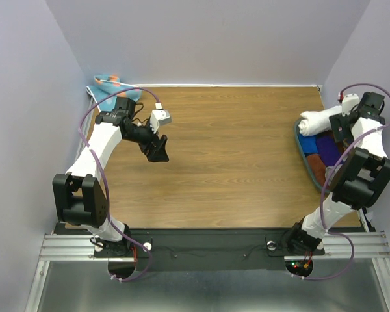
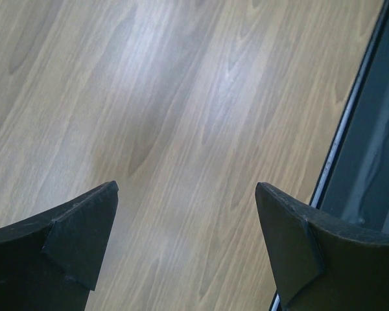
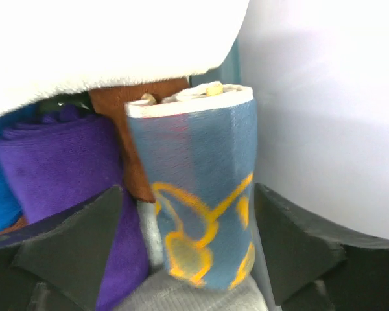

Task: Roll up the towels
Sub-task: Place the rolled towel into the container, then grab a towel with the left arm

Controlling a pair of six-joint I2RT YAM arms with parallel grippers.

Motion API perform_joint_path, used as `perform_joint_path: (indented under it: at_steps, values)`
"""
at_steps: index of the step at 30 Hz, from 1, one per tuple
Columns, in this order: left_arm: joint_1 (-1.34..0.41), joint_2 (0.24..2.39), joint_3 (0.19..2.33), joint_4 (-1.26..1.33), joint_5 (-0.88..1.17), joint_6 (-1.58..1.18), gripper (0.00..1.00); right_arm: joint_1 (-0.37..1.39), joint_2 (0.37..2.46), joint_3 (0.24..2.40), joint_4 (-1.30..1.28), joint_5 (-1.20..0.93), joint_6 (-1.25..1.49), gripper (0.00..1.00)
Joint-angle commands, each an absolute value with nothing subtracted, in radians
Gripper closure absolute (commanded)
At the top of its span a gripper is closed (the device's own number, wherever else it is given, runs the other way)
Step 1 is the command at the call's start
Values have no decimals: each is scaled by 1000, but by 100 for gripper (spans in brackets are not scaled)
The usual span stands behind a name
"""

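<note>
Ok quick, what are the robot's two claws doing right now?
Left gripper: open, holding nothing, above the wooden table.
Right gripper: open, jaws either side of the rolled blue cloth towel with yellow loops, apparently not squeezing it.

The top view is bright and even, lit softly from above, with only faint shadows on the brown wooden surface. In the left wrist view a pale shine streaks the wood. In the right wrist view the rolled blue towel with yellow loops looks blurry, and the fluffy white towel is washed out.
</note>
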State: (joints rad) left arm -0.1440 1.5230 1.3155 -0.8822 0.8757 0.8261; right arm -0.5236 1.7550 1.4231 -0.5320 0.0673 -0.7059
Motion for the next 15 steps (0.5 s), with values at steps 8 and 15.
perform_joint_path:
  at_steps: [8,15]
  values:
    - [-61,1447,1370,-450,617,458,1,-480,1661,1657,-776,-93,-632,0]
    - [-9,1479,1429,-287,395,391,1,-347,1611,1703,-897,-221,-507,0]
